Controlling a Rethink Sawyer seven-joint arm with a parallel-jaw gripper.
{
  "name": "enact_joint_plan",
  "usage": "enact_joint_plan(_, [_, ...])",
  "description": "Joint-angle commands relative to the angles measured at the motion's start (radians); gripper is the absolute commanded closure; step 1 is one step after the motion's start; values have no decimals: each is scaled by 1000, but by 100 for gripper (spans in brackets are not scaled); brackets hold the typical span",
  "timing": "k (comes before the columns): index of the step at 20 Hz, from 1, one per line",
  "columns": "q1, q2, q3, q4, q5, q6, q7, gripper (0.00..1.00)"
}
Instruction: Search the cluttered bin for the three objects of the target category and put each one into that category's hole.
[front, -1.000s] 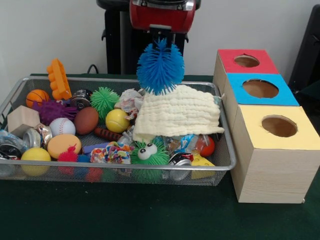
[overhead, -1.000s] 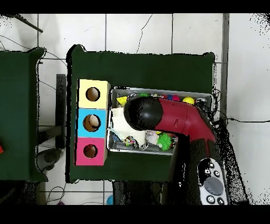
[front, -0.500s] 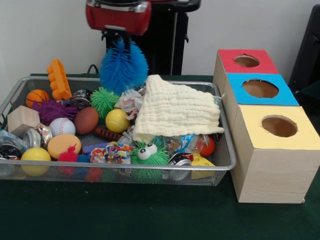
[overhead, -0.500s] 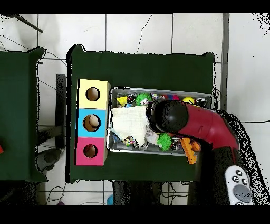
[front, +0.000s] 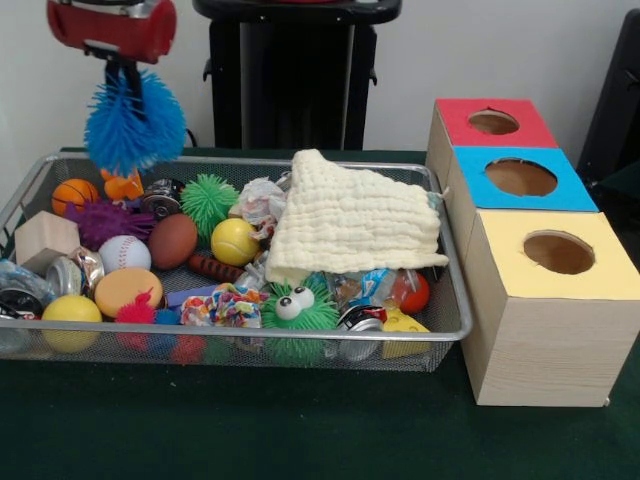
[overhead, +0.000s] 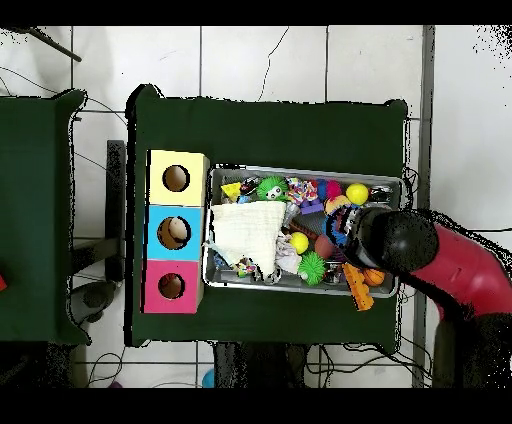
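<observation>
My gripper (front: 127, 80) hangs under the red arm head at the top left of the front view. It is shut on a blue spiky ball (front: 134, 125) and holds it above the far left end of the wire-mesh bin (front: 250, 337). The red-surround hole (front: 493, 122) is on the farthest box at the right, far from the ball. In the overhead view the arm head (overhead: 390, 240) covers the gripper and the ball over the bin's right end (overhead: 398, 200); the red-surround hole (overhead: 171, 286) is at the lower left.
A cream cloth (front: 355, 222) lies over the bin's right half. Balls, spiky toys, cans and a wooden block fill the rest. The blue-surround hole (front: 521, 177) and yellow-surround hole (front: 558, 252) sit nearer the camera. An orange toy (front: 124, 185) lies under the held ball.
The gripper has carried the blue spiky ball left in the front view, from above the cloth to above the bin's left end, away from the boxes.
</observation>
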Motion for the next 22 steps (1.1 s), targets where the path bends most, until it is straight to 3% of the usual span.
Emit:
enact_joint_plan(1, [-77, -2, 155, 55, -88, 13, -259, 100])
enact_joint_plan(11, [-218, 11, 253, -5, -185, 80, -376, 100])
enact_joint_plan(16, [-245, 22, 287, -4, -222, 70, -340, 100])
enact_joint_plan(22, [-226, 17, 299, 8, -252, 61, -258, 100])
